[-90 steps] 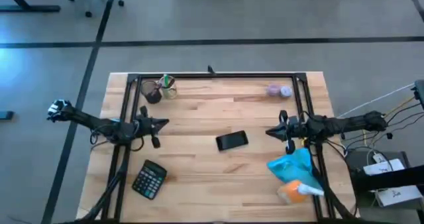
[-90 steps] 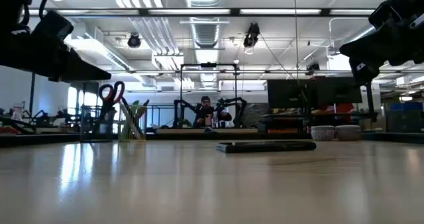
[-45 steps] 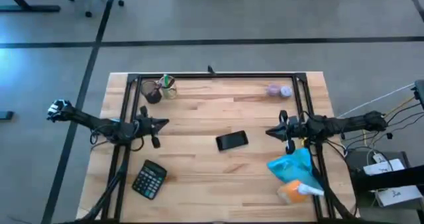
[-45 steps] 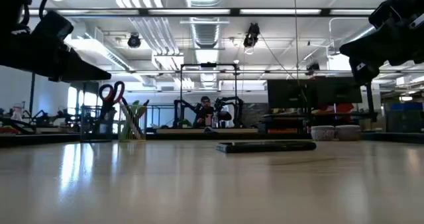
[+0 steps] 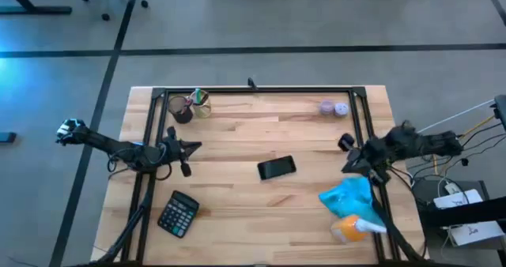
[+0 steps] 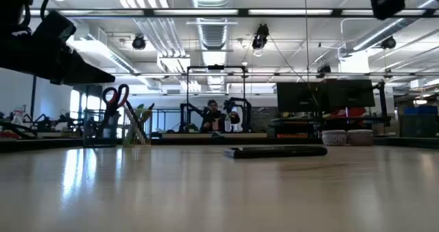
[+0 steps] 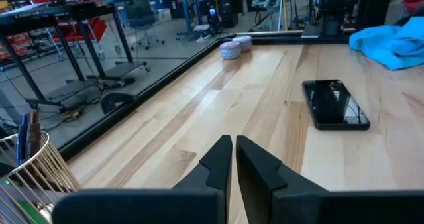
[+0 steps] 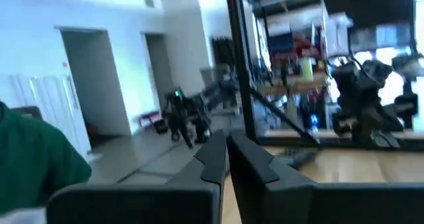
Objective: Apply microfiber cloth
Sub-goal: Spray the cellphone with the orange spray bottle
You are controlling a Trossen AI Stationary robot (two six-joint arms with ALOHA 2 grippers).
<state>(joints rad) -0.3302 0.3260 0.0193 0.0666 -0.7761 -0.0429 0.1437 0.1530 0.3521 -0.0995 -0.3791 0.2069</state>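
Note:
The turquoise microfiber cloth (image 5: 348,196) lies crumpled near the table's right edge, its near end against an orange bottle (image 5: 349,229); the left wrist view shows the cloth (image 7: 391,42) too. My right gripper (image 5: 345,143) hangs raised above the table, just far of the cloth, shut and with nothing in it (image 8: 226,154). My left gripper (image 5: 194,147) waits at the left side, shut (image 7: 234,151), pointing toward the black phone (image 5: 277,168), which lies flat mid-table.
A calculator (image 5: 178,214) lies near the front left. A mesh cup with pens and scissors (image 5: 185,108) stands at the far left, and a small purple object (image 5: 333,107) at the far right. A black frame (image 5: 253,90) borders the table.
My right gripper has risen and pulled back toward the table's right edge, its arm folding; in the low view it has gone up almost out of the picture. The cloth, phone and left arm have kept still.

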